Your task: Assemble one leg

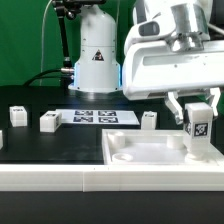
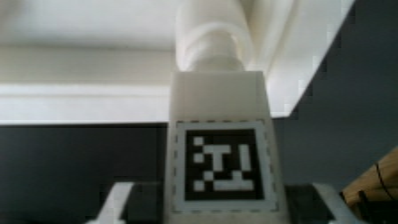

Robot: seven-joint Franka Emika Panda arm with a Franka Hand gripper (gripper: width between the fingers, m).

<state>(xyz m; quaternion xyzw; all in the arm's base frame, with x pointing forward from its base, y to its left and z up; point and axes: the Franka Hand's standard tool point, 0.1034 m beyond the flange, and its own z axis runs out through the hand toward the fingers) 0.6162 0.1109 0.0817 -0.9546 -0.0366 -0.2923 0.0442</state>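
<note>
My gripper (image 1: 195,108) is shut on the leg (image 1: 198,128), a small white post with a black-and-white tag on its face. I hold it roughly upright over the near right corner of the large white tray (image 1: 130,152). In the wrist view the leg (image 2: 222,110) runs away from the camera, and its ribbed end (image 2: 221,45) meets the tray's white corner (image 2: 107,50). The fingers (image 2: 121,205) flank the leg's near end. Whether that ribbed end sits in a hole is hidden.
Four more white pieces lie on the black table, one at the exterior view's left (image 1: 17,115) edge, two near it (image 1: 48,122), and one near the middle (image 1: 149,119). The marker board (image 1: 95,117) lies behind them. A white robot base (image 1: 97,55) stands at the back.
</note>
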